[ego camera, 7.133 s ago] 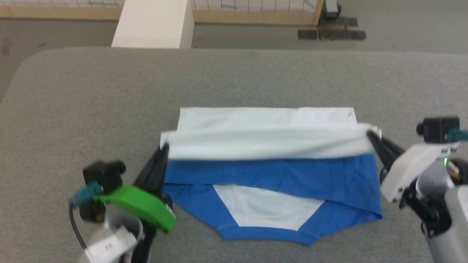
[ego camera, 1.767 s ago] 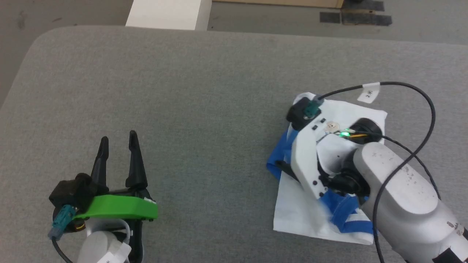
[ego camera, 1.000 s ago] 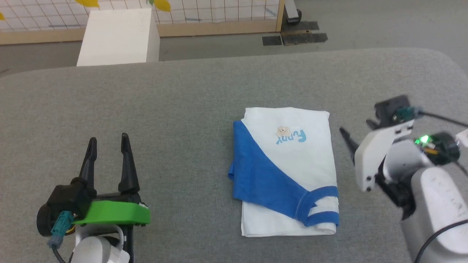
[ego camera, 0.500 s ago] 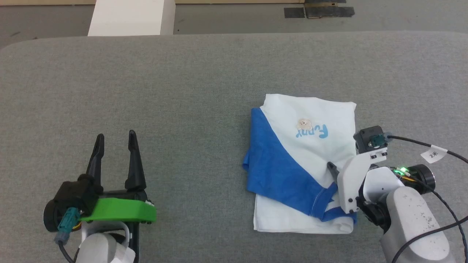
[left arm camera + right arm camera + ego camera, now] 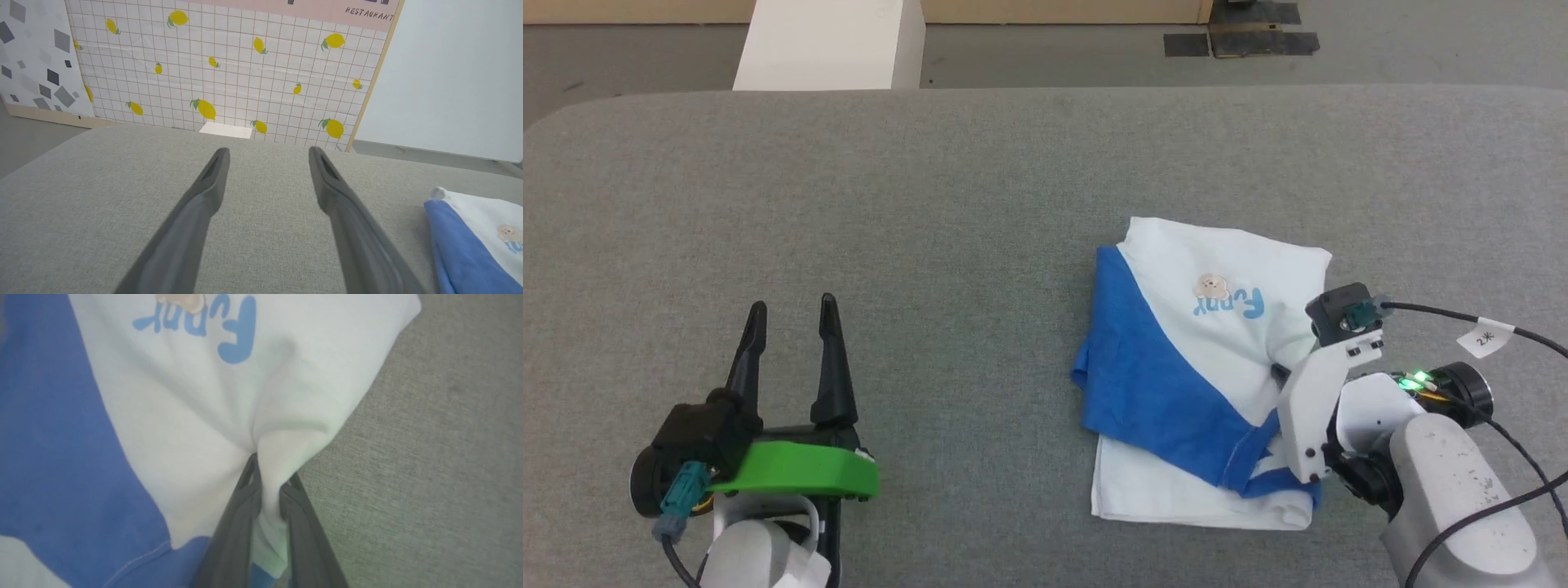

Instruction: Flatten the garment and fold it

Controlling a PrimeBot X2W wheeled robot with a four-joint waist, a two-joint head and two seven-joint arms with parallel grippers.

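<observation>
Left gripper (image 5: 793,304) noted low on the left over the grey table (image 5: 980,204), fingers spread, nothing held. The garment (image 5: 1176,384) is laid folded right of centre on the table, print up, with a blue band slanting across it. Right gripper (image 5: 267,482) is clamped on a pinch of white cloth at its right edge. Risk judged: if only the top layer is caught, any pull would peel the fold open and drag the stack askew.
</observation>
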